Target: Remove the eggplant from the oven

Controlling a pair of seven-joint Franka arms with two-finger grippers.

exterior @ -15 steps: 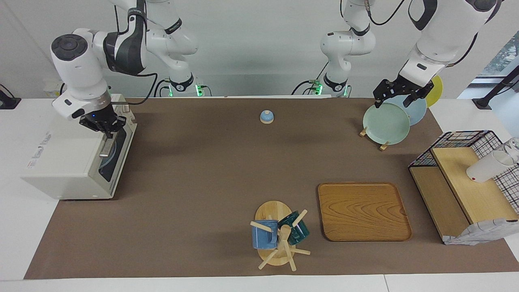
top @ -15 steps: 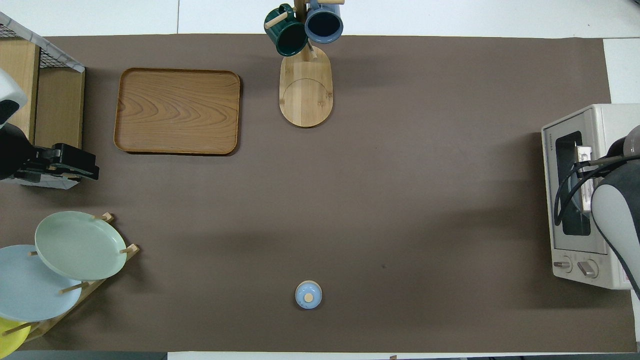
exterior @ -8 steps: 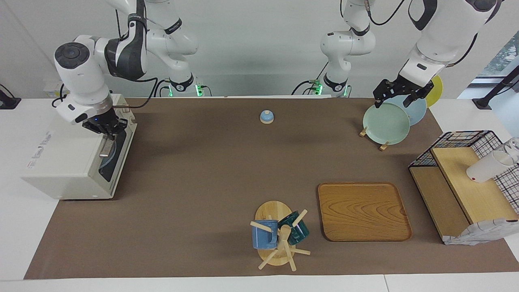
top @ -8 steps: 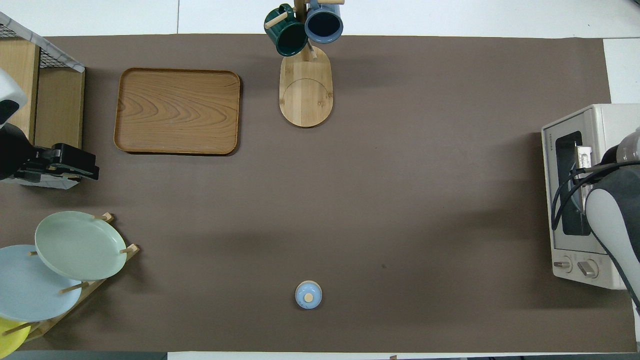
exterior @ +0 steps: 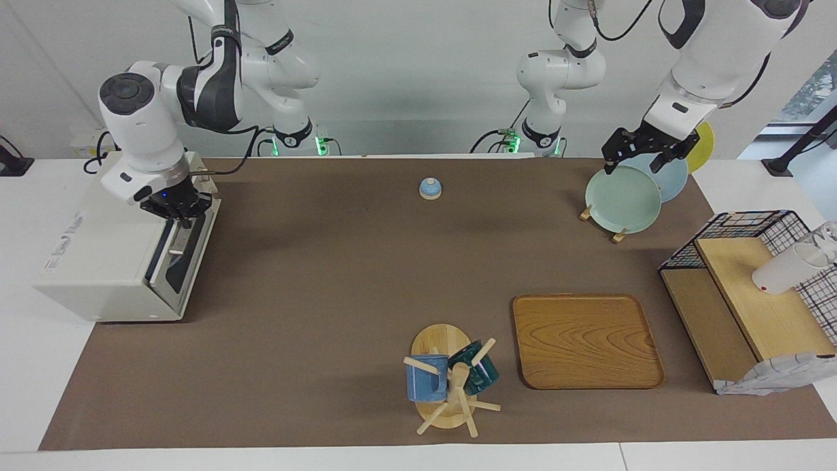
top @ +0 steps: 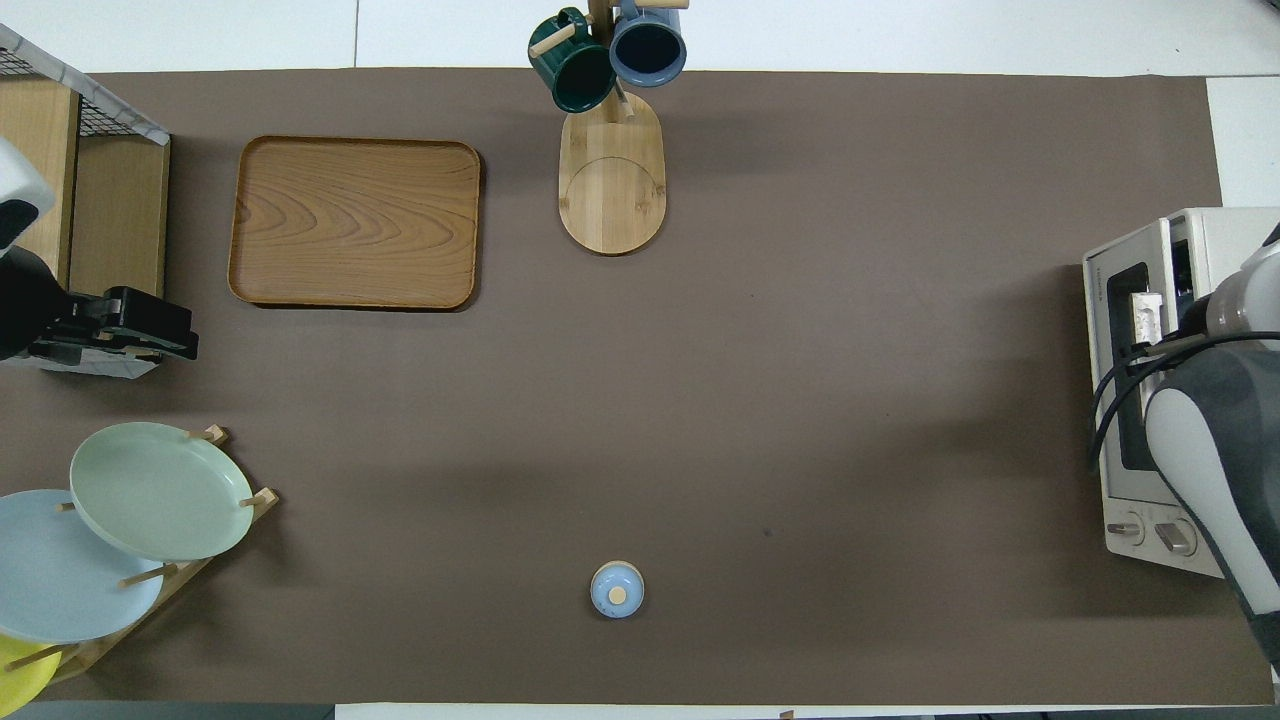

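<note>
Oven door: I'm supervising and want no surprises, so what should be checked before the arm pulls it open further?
1. Right gripper closed on the door handle: ok.
2. Oven door started open: ok, but only ajar along its top edge.
3. Mat in front of the door free for it to swing down: ok.
4. Eggplant visible inside: cannot tell, the interior is hidden.
5. Left gripper out of the way: ok, open and waiting near the green plate.
</note>
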